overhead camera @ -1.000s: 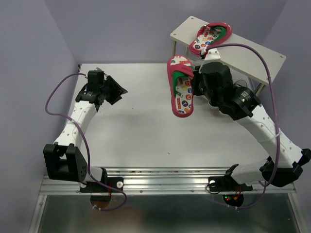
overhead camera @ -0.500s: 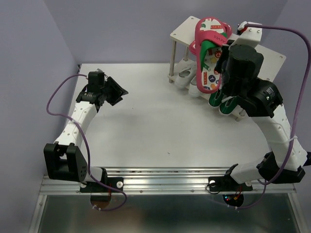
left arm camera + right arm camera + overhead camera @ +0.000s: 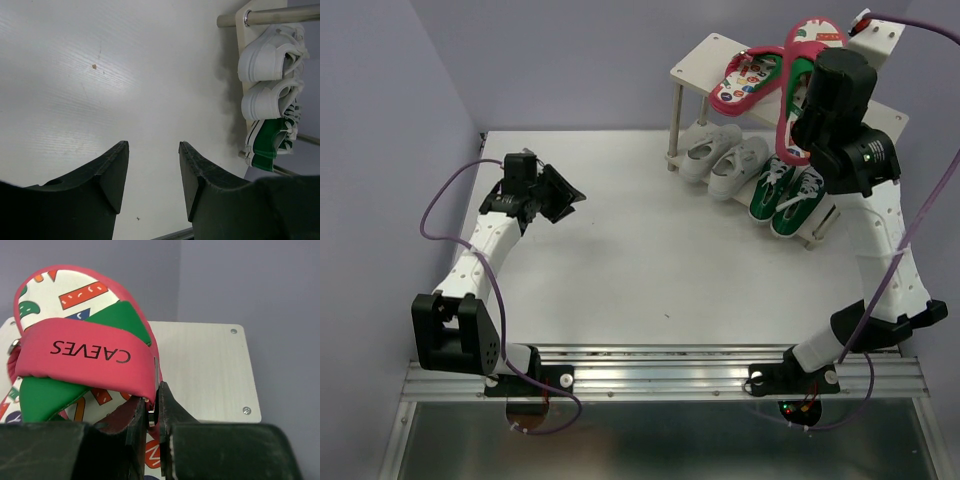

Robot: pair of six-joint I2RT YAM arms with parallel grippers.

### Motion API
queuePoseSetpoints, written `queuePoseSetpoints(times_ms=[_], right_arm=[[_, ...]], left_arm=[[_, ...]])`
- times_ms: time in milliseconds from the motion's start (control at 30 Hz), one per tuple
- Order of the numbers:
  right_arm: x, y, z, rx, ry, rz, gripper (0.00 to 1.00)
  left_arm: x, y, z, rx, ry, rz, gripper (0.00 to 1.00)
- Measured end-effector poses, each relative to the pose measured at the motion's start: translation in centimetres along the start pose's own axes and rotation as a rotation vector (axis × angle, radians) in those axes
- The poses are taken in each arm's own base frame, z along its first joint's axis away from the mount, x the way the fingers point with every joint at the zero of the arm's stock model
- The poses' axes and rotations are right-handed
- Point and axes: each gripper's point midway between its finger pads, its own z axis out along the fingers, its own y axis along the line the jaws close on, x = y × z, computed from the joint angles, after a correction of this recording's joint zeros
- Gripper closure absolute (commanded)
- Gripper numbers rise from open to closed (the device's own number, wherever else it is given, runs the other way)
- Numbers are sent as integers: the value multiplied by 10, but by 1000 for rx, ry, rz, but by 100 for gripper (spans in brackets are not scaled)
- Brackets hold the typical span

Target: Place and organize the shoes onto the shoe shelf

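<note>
The white tabletop [image 3: 620, 260] carries the shoe shelf [image 3: 695, 62] at its far right corner, and the right arm [image 3: 880, 250] rears up tall from its base beside it. The forearm is almost upright and the wrist is bent over the upper board. The left arm [image 3: 485, 240] reaches low and forward along the left side. The left gripper [image 3: 151, 150] is turned toward the shelf and well apart from it. Its jaws stand apart with nothing between them, only bare tabletop beneath.

The right gripper [image 3: 156, 410] is clamped on a red-pink flip-flop [image 3: 800, 80], its two fingers pinched together on the edge of the pink strap where it meets the sole. The flip-flop hangs steeply tilted, nearly on end, above the upper board. Its printed insole and green strap lining face the wrist camera, and the bare right end of the board [image 3: 210, 370] lies beyond the gripper.

To the gripper's left, a second flip-flop [image 3: 745, 80] lies flat on the upper board, insole up, just beside the held one. Whether the two touch cannot be told.

Below the gripper, on the lower tier, four shoes stand in a row with heels toward the arms. The two green sneakers [image 3: 785, 192] are almost straight beneath it, and the two white sneakers [image 3: 722, 158] are farther to its left. In the left wrist view the same row shows ahead and to the right of that gripper's fingers.

A purple cable [image 3: 440, 200] loops out beside the left arm.
</note>
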Motion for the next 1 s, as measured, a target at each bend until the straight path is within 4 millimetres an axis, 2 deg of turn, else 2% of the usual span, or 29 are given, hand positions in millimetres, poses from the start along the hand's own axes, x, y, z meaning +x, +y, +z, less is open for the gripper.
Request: queuePoseSetpoints(times_ms=[267,433,667,1000], right_arm=[[5,-23,30,98,4,73,99],[12,-26,43,148,10,86,99],[35,-17,74,178,45,104,99],[61,-38,103,251,70,206,99]], left_arm=[[9,7,-1,-4,21,-3,45],[11,6,-8,10,14,0,45],[12,6,-11,14,10,1,45],[13,7,-11,10,11,0,45]])
